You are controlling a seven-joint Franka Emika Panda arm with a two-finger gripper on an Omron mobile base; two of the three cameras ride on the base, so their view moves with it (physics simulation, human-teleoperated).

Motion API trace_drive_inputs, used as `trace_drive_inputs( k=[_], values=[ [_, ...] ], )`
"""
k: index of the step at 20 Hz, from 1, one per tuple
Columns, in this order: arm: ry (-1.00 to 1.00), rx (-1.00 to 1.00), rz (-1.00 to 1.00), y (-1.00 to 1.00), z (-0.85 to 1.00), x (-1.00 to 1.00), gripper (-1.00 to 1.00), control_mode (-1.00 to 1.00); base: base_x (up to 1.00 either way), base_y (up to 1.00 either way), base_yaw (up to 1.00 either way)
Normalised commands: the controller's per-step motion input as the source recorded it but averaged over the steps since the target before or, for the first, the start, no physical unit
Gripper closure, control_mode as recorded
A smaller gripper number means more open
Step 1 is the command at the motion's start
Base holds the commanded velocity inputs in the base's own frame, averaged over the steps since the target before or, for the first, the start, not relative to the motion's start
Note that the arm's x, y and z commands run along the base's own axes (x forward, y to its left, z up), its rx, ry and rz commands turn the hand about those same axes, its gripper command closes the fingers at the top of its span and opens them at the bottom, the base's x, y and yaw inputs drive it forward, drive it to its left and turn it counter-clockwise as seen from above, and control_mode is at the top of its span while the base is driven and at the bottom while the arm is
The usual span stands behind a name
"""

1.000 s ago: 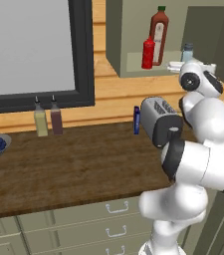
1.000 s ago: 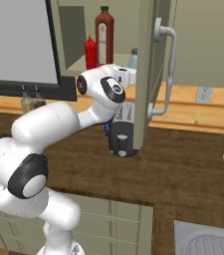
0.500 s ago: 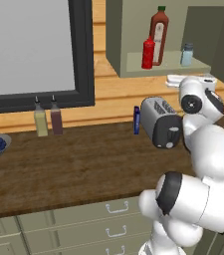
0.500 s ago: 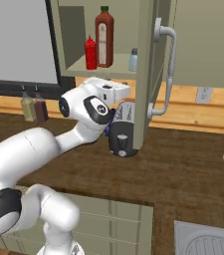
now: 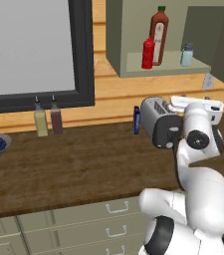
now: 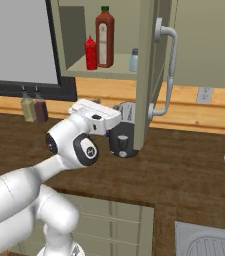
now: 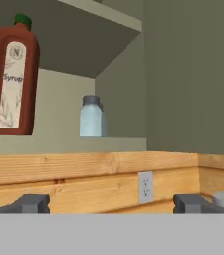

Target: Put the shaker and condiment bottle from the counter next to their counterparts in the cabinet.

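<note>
Gripper (image 7: 111,203) empty, jaws apart — shaker (image 7: 92,117) above on cabinet (image 7: 63,144) shelf; syrup bottle (image 7: 13,77) beside.

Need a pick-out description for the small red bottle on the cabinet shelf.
Look in the open wall cabinet above the counter. On its shelf, the red bottle stands at the left, beside the taller syrup bottle; it is all red, with no label or green cap.

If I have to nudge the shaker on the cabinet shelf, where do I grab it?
Take the shaker by its pale round body, just under the grey cap, coming straight in from the cabinet's open front. It stands upright, clear of the tall sauce bottle, so the jaws should fit either side.
</note>
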Motion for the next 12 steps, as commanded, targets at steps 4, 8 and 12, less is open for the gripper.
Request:
trace_drive_inputs(
  k=[4,8,12],
  values=[
    [0.0,0.0,0.05,0.19,-0.51,-0.65,-1.0,-1.0,0.0,0.0,0.0],
    [-0.06,0.0,0.05,0.22,-0.31,-0.92,-1.0,-1.0,0.0,0.0,0.0],
    [-0.02,0.0,0.04,0.28,-0.29,-0.75,-1.0,-1.0,0.0,0.0,0.0]
  ],
)
